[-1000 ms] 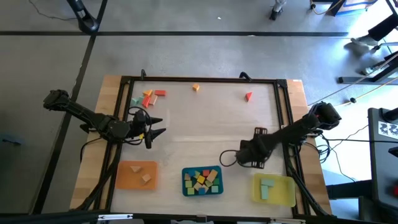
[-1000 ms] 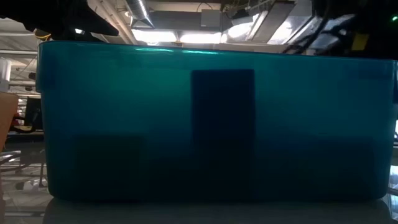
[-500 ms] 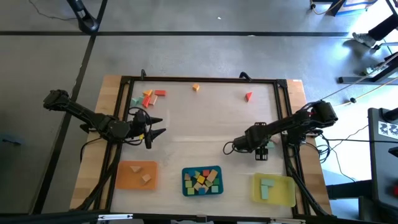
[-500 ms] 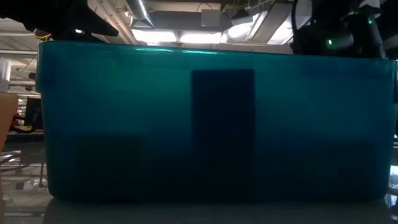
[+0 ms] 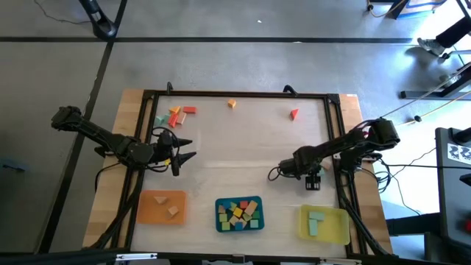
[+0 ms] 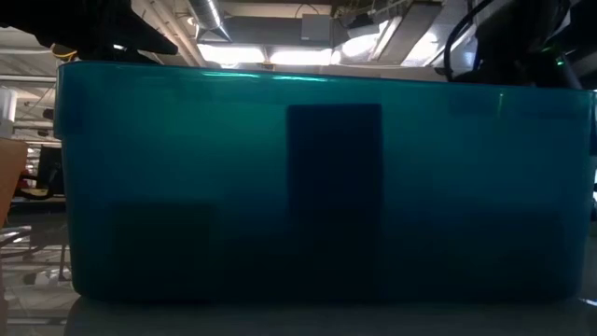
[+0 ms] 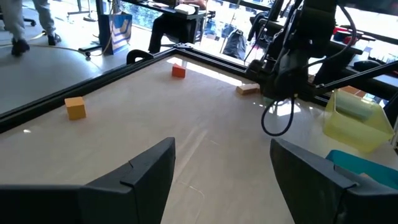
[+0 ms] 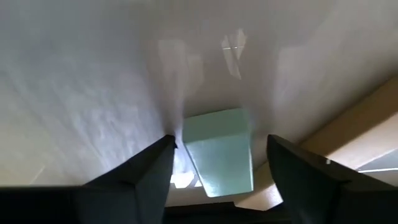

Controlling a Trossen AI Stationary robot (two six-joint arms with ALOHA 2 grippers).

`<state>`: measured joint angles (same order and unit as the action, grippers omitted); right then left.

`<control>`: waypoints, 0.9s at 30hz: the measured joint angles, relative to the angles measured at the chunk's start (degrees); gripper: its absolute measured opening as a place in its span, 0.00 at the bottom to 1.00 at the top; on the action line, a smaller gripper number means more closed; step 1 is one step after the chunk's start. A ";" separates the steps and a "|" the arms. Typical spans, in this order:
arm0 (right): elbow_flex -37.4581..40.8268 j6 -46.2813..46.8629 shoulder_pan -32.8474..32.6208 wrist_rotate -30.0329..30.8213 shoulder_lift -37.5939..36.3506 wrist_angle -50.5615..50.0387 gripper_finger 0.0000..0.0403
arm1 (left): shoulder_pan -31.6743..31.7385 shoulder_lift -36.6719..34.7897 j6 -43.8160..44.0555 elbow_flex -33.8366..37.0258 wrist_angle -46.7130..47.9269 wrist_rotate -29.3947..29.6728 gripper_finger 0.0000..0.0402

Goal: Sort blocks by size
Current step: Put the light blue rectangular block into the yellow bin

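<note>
Mint block point(image 8: 219, 151) between open fingers of right end effector point(image 8: 217, 163).

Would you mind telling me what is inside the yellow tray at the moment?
The yellow tray holds mint blocks, seemingly two lying together. Whether anything smaller lies beneath them cannot be seen.

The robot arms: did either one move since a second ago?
Yes. The right gripper swung away from the trays toward the table's right edge and now straddles a mint block, its fingers not yet closed on it. The left gripper stayed open and still, and the trays did not move.
</note>
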<state>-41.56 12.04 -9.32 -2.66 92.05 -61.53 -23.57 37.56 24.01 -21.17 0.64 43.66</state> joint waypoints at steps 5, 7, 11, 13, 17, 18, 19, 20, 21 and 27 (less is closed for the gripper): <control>0.07 -0.42 -0.04 -0.44 0.05 0.23 0.40 | 0.00 -0.02 0.02 0.00 -0.01 0.00 0.62; 0.05 -0.40 -0.07 -0.48 0.07 0.09 0.32 | 0.00 -0.02 0.02 0.00 -0.03 0.00 0.62; 0.00 -0.07 -0.09 -0.41 0.08 -0.11 0.31 | 0.00 -0.01 0.23 0.00 -0.04 0.01 0.62; -0.67 0.49 -0.09 -0.27 0.08 -0.72 0.31 | 0.00 -0.01 0.25 0.01 -0.06 0.02 0.62; -3.93 2.30 -0.02 2.67 -0.66 -4.03 0.32 | 0.00 -0.02 0.57 0.02 -0.08 0.00 0.62; -5.15 2.96 -0.02 2.85 -1.03 -5.05 0.32 | 0.00 -0.02 0.88 0.00 -0.08 0.02 0.62; -6.25 3.76 -0.04 2.81 -1.39 -6.16 0.33 | 0.00 0.00 1.07 0.00 -0.08 0.02 0.62; -7.41 4.43 -0.09 2.52 -1.74 -7.31 0.33 | 0.00 -0.02 1.08 0.00 -0.08 0.02 0.62; -8.76 5.30 -0.14 2.31 -2.13 -8.39 0.32 | 0.00 -0.01 1.08 0.00 -0.08 0.02 0.62; -15.51 12.48 -4.97 0.86 -5.64 -10.32 0.32 | 0.00 -0.02 1.09 0.00 -0.08 0.02 0.62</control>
<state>-57.07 24.52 -14.29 -1.79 86.42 -71.86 -23.57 37.54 25.10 -21.17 0.56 43.68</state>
